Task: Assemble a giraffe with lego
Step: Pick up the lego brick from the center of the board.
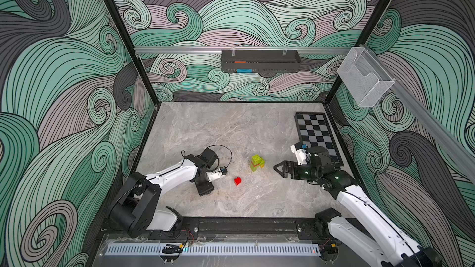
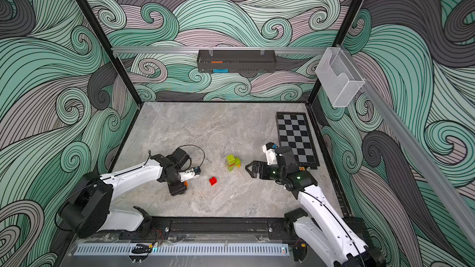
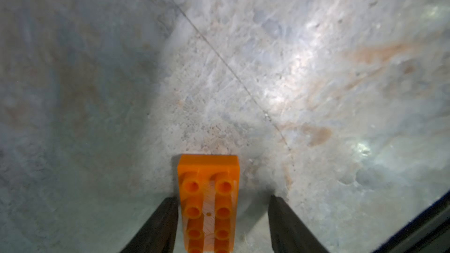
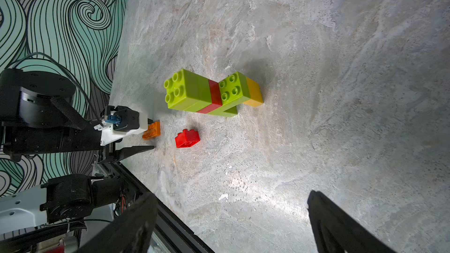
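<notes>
Straddling the long orange brick (image 3: 208, 203) with my left tool (image 3: 222, 198): one finger (image 3: 158, 225) sits right against its side, the other stands apart, so nothing's clamped. My right tool (image 4: 231, 194) hangs wide and empty near the half-built giraffe (image 1: 257, 163). The orange one lies flat on the tabletop (image 1: 218, 129), beyond the loose red brick (image 1: 237, 181) from the giraffe. Guessing it's light, stiff, slick plastic, so I'd pinch the long flat sides. Left wrist view shows that gap; top views barely show the brick.

Two white arms (image 1: 169, 173) reach low and inward.
The left black gripper (image 3: 221, 197) has jaws partly apart; the right black gripper (image 4: 232, 193) gapes wide.
</notes>
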Available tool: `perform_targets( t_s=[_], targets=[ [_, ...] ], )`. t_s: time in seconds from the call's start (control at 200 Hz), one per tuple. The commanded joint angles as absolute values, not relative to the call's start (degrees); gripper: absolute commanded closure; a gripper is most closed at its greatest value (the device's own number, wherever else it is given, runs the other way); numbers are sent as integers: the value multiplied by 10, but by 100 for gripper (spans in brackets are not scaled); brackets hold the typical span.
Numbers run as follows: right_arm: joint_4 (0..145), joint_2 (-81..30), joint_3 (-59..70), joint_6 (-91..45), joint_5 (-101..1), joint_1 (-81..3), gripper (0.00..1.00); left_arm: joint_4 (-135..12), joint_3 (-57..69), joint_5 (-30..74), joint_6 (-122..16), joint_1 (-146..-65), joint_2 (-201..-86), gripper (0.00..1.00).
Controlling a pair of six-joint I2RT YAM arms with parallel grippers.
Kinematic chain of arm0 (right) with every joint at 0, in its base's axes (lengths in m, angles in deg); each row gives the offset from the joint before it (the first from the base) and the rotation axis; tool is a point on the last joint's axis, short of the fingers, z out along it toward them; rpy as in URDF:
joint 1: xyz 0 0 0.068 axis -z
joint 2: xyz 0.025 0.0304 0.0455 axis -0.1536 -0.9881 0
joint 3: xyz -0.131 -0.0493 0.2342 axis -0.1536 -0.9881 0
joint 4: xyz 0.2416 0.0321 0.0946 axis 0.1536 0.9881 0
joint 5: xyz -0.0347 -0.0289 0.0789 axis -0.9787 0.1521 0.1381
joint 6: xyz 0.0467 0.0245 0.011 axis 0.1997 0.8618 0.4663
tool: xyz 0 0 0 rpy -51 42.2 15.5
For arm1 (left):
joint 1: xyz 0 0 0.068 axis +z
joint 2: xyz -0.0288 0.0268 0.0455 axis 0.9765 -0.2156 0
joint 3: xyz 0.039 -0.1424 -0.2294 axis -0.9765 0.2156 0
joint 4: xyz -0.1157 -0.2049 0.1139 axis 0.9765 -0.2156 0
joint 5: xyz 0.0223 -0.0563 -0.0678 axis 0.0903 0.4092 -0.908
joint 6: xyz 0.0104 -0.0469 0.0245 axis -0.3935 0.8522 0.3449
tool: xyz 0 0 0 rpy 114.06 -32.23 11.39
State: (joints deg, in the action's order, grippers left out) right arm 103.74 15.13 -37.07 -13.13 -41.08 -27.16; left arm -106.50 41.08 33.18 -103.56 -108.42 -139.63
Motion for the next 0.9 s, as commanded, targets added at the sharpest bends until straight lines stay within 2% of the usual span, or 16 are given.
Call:
perform_targets(
  t_s=[0.0,0.11,0.265,0.625,0.896],
  targets=[
    [1045,150,-355,-140,-415,-269,1,-1063,414,336,-1049,-1079,-1405,48],
    [1044,146,-354,-141,-415,-268,1,-1061,422,332,-1052,-1077,-1407,53],
    [1042,141,-352,-142,-414,-269,1,-1060,418,322,-1051,-1077,-1404,70],
    [1042,129,-349,-145,-413,-269,1,-1126,327,271,-1047,-1078,-1385,80],
    [1027,95,-339,-148,-410,-268,1,-1253,101,251,-996,-1126,-1464,81]
  ],
)
